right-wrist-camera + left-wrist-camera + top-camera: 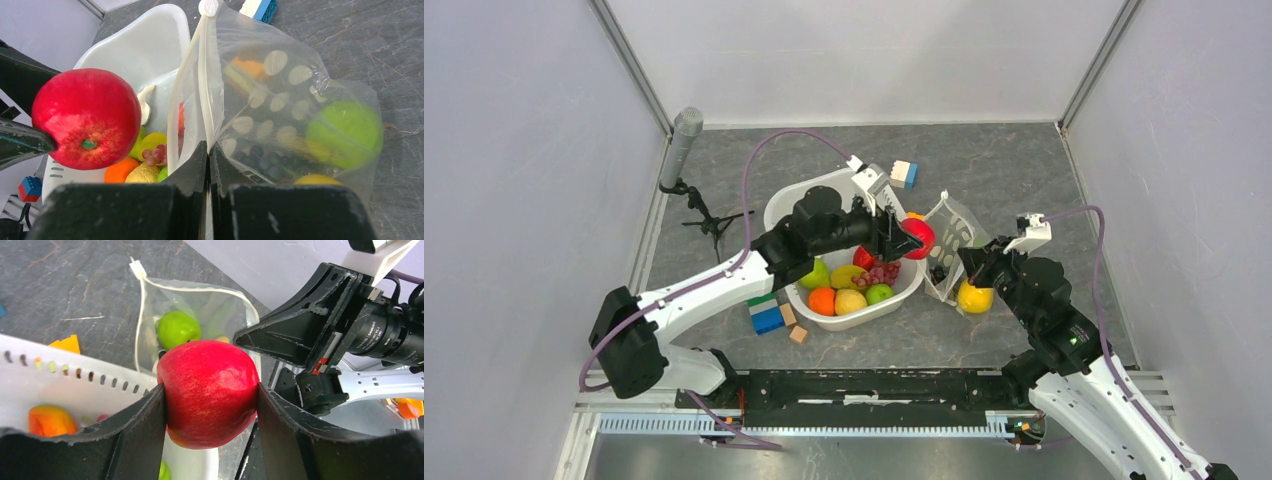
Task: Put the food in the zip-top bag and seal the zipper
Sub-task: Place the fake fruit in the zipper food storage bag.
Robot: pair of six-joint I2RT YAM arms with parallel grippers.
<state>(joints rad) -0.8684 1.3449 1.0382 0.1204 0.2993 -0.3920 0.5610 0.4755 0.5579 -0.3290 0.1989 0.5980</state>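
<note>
1 red apple (207, 390) sits clamped in the left claw (904, 238) while the right claw (208, 150) pinches 1 zip-top bag (280, 100).

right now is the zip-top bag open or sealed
Open. On the bag, the zipper has its two white strips parted into a gaping mouth, the right claw pinching one lip; a green apple lies inside.

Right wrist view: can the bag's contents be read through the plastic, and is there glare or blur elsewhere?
Right wrist: the dotted film of the zip-top bag hazes the green apple inside, colour clear, outline soft; the red apple is sharp. Left wrist: red apple sharp, mild sheen; white tub nearly washed out. Top external: even light, faint shadows, no blur.
</note>
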